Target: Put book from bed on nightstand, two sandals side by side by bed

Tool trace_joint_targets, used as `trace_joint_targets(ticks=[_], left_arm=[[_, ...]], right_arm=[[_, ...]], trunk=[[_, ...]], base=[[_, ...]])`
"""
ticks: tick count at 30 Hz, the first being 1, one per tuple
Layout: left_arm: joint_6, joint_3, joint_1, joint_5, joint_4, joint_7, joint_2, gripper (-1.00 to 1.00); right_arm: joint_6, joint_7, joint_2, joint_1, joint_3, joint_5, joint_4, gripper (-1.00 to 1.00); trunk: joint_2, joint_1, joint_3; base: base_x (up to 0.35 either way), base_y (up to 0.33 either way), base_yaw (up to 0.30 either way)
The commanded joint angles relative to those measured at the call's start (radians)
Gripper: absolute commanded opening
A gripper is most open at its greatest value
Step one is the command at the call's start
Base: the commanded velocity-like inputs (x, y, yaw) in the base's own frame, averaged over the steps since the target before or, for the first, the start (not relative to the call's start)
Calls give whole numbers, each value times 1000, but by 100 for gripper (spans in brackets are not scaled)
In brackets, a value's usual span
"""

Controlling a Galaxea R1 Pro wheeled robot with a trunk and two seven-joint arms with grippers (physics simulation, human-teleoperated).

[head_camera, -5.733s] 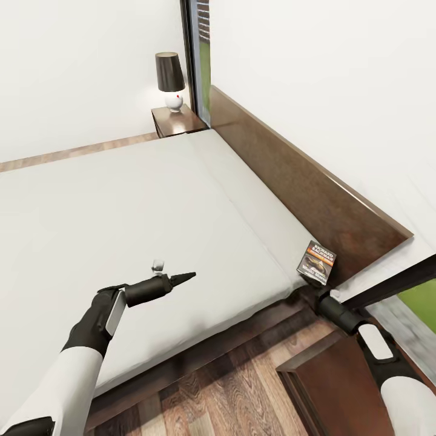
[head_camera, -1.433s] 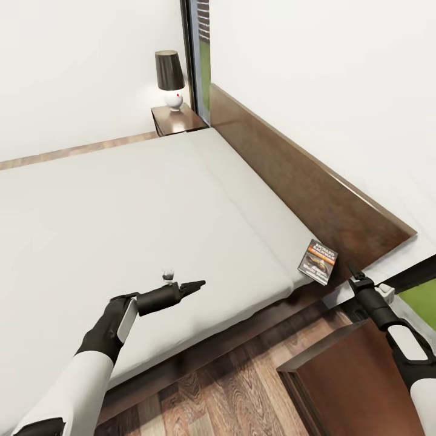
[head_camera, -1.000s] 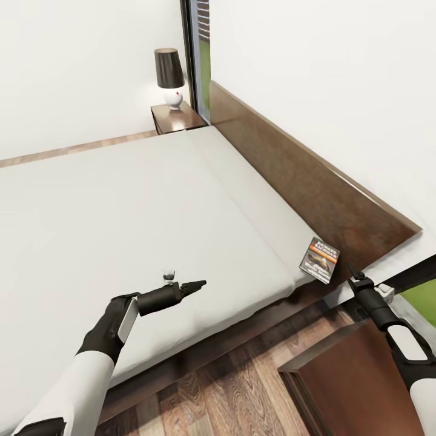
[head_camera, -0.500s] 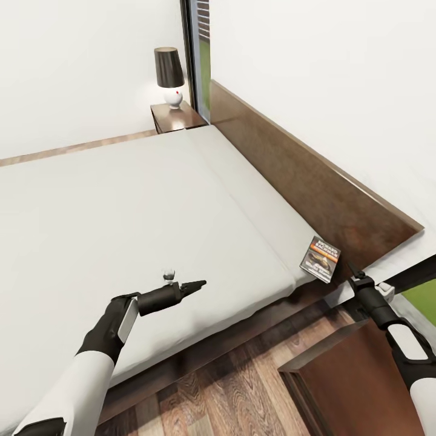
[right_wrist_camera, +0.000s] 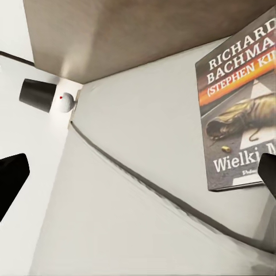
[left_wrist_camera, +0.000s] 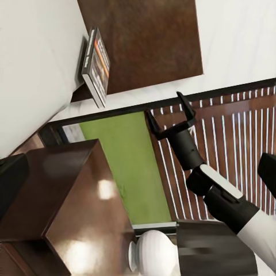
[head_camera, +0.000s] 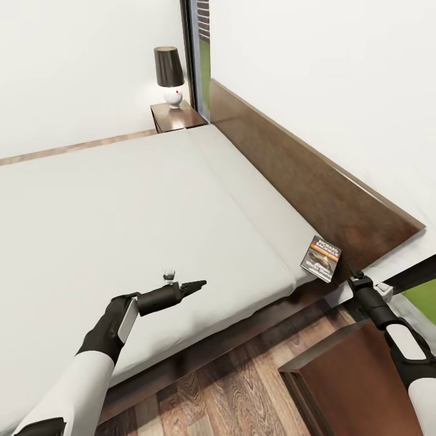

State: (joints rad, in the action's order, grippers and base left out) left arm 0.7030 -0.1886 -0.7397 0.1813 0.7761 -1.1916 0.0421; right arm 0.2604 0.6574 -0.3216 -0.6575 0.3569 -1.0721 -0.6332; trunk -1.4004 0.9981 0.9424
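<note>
In the head view: one book on the bed, at the mattress corner closest to the right arm, hard by the headboard and seemingly tilted against it. Right end effector just beside the book's lower edge, apart from it. Left end effector poised over the near side of the mattress, well apart from the book. Far nightstand beyond the bed, carrying a lamp with a dark shade and round white base. Near nightstand low at the right, on the wood-plank floor.

Clearer in the left wrist view than from the head: right end effector released, two fingers spread in a V, nothing between them. Also there, a second lamp on the near nightstand, and the book seen edge-on by the headboard, with grass and a slatted fence beyond the window. Dark fingertips at both edges of that picture, well apart: left end effector likewise released and empty.

Legible in the right wrist view alone: cover of the book, "RICHARD BACHMAN" in white, an orange strip, a greyish picture, "Wielki" below. Far lamp small in the distance.

Counted: one book, two nightstands, two lamps, two end effectors.
</note>
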Motion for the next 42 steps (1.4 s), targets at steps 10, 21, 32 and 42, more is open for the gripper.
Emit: trace_joint_targets(ticks=[10,21,32,42], left_arm=[[9,-3,0,-1,0,-3,1,100],[8,-3,0,-5,0,-1,1,100],[15,0,-3,-5,186,193,41,100],[65,-3,-3,-3,220,217,45,100]], right_arm=[[10,-4,21,-1,1,-8,0,100],[11,-6,20,-1,4,-9,0,100],[9,-8,21,-1,3,-9,2,100],[9,-10,23,-1,0,-9,3,100]], trunk=[[-71,38,32],[-92,50,41],[-92,50,41],[-106,58,48]], base=[[0,0,0],[0,0,0],[0,0,0],[0,0,0]])
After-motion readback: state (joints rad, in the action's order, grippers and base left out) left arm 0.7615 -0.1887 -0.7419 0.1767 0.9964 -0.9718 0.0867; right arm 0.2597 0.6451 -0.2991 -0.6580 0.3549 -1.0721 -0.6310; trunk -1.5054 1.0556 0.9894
